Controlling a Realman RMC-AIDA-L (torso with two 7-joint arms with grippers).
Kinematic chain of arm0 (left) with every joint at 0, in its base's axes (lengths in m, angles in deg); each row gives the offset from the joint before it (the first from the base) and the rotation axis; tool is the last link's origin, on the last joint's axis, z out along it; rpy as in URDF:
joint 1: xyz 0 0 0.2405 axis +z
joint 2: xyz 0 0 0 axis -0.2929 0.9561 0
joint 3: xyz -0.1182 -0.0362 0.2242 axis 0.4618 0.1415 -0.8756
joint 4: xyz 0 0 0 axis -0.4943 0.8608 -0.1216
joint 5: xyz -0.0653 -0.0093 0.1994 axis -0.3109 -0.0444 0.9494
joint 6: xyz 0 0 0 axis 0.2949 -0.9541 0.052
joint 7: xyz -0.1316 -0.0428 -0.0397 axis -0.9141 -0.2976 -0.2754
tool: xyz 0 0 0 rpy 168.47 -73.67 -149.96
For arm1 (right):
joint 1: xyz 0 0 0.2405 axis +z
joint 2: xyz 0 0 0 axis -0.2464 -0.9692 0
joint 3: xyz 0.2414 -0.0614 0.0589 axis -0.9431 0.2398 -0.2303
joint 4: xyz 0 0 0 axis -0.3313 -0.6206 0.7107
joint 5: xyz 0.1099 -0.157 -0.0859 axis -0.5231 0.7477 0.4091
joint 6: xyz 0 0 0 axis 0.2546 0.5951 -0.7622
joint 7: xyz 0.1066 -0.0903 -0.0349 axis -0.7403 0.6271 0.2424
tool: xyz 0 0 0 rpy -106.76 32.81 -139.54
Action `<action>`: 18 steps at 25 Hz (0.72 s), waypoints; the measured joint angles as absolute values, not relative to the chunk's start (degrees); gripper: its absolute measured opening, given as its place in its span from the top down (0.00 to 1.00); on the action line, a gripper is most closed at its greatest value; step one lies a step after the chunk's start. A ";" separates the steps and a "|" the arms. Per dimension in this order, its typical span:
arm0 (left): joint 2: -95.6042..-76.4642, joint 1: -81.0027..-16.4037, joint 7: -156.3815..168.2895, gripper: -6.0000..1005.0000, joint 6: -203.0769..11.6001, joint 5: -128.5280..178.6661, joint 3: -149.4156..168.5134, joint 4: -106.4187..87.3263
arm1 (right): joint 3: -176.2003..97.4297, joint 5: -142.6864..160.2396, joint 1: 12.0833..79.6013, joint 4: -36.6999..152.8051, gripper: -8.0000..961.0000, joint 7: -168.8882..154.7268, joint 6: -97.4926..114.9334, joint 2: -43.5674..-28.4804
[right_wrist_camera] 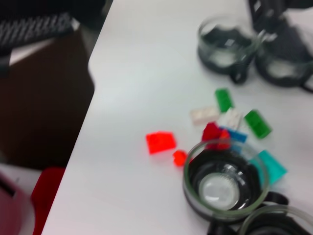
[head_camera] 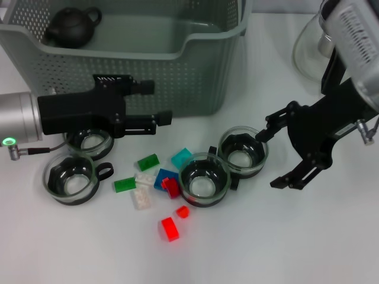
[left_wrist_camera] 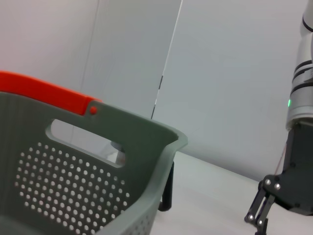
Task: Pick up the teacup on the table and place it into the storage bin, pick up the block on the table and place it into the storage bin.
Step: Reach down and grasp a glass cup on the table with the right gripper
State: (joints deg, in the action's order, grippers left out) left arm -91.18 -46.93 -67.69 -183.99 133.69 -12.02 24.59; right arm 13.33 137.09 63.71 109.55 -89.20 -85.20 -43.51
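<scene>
Head view: the storage bin (head_camera: 195, 77) is seen at 12 o'clock on the white bench (head_camera: 266, 236), with a dark teapot (head_camera: 71, 26) lying inside at its 10 o'clock corner. The left gripper (head_camera: 163, 120) is held just in front of the bin's perforated front wall, its jaws wide open with nothing between them. Beneath its body a glass teacup (head_camera: 89, 141) is partly covered, and a second teacup (head_camera: 71, 179) sits at 8 o'clock. Two more teacups (head_camera: 204, 179) (head_camera: 243, 152) stand touching near the centre. The right gripper (head_camera: 278, 157) hovers at 3 o'clock, just beside the nearer of these, its jaws spread wide and empty. Loose blocks are scattered between the cups: a green block (head_camera: 148, 161), a teal block (head_camera: 182, 157), a white block (head_camera: 142, 198) and a red block (head_camera: 169, 228) towards 6 o'clock. A clear glass vessel (head_camera: 308, 50) is seen at 2 o'clock.
</scene>
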 joint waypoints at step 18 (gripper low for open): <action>-91.41 -46.46 -67.68 0.13 -186.16 136.20 -14.03 24.17 | 32.63 137.44 65.25 109.32 0.02 -92.66 -74.46 -44.23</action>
